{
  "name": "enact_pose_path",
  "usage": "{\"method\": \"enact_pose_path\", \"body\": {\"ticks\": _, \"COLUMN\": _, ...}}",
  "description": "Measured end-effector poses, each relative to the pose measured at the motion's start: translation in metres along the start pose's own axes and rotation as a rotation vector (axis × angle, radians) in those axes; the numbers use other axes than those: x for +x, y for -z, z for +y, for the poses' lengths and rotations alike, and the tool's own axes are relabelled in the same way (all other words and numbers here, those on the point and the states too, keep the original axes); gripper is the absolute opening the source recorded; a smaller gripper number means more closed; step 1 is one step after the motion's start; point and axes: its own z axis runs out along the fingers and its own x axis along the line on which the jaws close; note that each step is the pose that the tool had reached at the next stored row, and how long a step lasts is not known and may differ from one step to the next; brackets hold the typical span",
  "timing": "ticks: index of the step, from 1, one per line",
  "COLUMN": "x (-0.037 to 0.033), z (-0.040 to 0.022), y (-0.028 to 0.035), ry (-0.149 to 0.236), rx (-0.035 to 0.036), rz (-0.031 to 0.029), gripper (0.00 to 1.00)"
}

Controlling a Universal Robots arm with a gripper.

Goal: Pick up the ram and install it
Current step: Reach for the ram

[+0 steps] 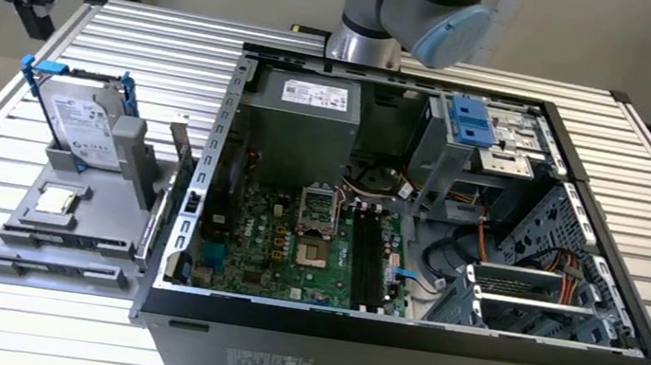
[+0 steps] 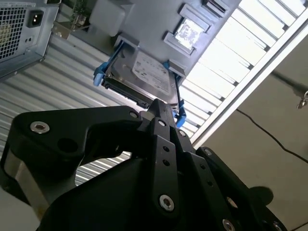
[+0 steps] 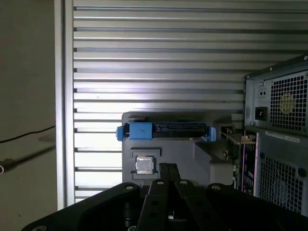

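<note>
Hovering over the slatted metal table (image 3: 159, 57) near the grey parts holder (image 3: 202, 159), the black two-finger gripper (image 3: 168, 167) has its jaws closed together, empty. Long black motherboard slots (image 1: 372, 258) look unfilled. Thin bluish ram stick: cannot locate. Pickup and install both outstanding.

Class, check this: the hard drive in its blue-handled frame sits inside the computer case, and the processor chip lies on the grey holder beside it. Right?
No. The exterior view shows the hard drive standing in the grey holder outside the computer case, not inside it. The processor chip does lie on that holder.
</note>
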Motion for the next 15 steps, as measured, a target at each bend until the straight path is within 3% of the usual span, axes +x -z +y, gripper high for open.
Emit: {"method": "enact_pose_path", "body": {"ticks": 15, "x": -0.0002, "z": -0.0329, "y": 0.0016, "ry": 0.0, "rx": 0.0, "rz": -0.0001, "gripper": 0.0}}
